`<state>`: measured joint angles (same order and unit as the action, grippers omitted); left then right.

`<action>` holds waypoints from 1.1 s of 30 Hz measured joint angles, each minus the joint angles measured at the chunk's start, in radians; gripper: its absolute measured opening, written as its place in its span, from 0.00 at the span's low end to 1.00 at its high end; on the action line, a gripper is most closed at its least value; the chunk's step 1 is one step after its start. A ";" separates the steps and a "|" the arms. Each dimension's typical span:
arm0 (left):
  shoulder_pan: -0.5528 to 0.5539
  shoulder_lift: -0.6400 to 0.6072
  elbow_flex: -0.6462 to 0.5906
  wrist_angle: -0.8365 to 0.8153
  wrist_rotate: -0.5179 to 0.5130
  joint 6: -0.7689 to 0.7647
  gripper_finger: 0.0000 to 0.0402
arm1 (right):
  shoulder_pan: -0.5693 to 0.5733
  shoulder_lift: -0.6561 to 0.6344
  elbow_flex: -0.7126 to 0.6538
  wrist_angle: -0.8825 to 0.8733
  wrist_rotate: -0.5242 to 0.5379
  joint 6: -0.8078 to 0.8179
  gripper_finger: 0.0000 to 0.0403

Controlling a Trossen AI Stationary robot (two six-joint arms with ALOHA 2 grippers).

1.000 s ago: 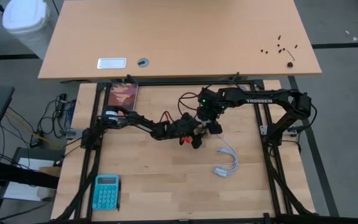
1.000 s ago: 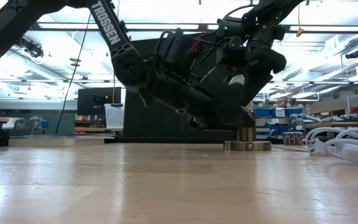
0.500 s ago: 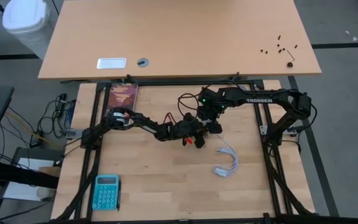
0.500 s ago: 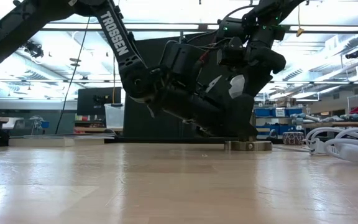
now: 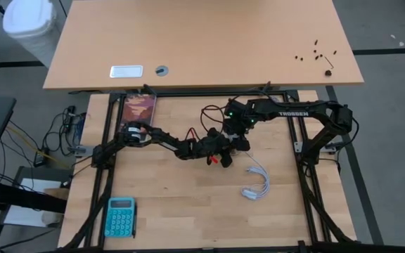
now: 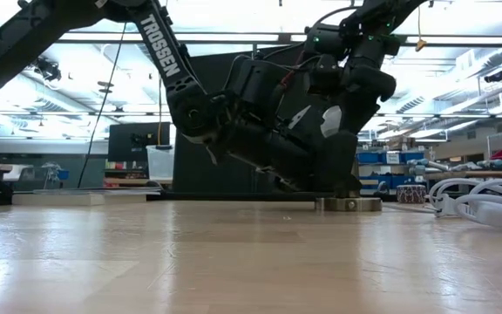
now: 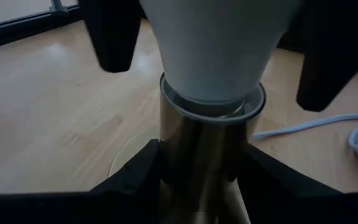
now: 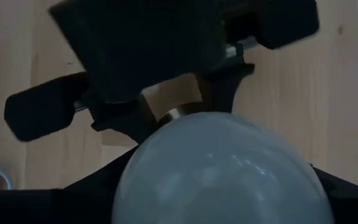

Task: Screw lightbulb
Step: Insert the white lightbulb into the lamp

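The lightbulb (image 7: pixel 219 43) sits in the mouth of the brass socket (image 7: pixel 204 162), mid-surface (image 5: pixel 188 204). The left tool (image 7: pixel 197 186) is clenched on the socket, the right tool (image 8: pixel 219 177) on the bulb. Best keep the bulb upright and turn gently. The left wrist view shows the seam; the low view shows the base flat.

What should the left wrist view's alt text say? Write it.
Close up, a white lightbulb sits in a brass socket. The left gripper clasps the socket's barrel, and the right gripper holds the lightbulb from both sides. A white cable lies on the wooden table beyond.
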<state>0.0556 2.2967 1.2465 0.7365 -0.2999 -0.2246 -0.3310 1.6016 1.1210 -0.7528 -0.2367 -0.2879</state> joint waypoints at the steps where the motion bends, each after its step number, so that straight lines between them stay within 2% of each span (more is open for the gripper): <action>1: 0.000 0.000 0.000 -0.001 -0.001 -0.006 0.43 | 0.001 0.000 0.000 0.001 0.007 0.031 0.66; 6: -0.005 -0.001 0.000 -0.007 -0.014 -0.013 0.44 | 0.001 0.000 0.000 0.005 0.015 0.243 0.64; 9: -0.012 -0.001 0.000 -0.010 -0.023 -0.014 0.44 | 0.006 0.000 0.000 0.008 0.020 0.349 0.65; 14: -0.016 -0.002 0.000 -0.020 -0.033 -0.022 0.44 | 0.028 0.004 -0.006 -0.017 0.033 0.509 0.69; 18: -0.018 -0.002 0.000 -0.022 -0.036 -0.030 0.44 | 0.055 0.004 -0.005 -0.032 0.046 0.606 0.66; 25: -0.020 -0.002 -0.001 -0.029 -0.030 -0.030 0.44 | 0.069 -0.014 -0.005 -0.065 0.043 0.627 0.58; 28: -0.018 -0.003 0.000 -0.039 -0.034 -0.047 0.44 | 0.054 -0.060 -0.004 -0.103 -0.005 0.585 0.57; 33: -0.016 -0.003 0.000 -0.044 -0.041 -0.044 0.44 | 0.051 -0.142 -0.002 -0.111 -0.006 0.489 0.59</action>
<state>0.0395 2.2935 1.2465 0.6926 -0.3405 -0.2684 -0.2798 1.4599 1.1187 -0.8639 -0.2425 0.2011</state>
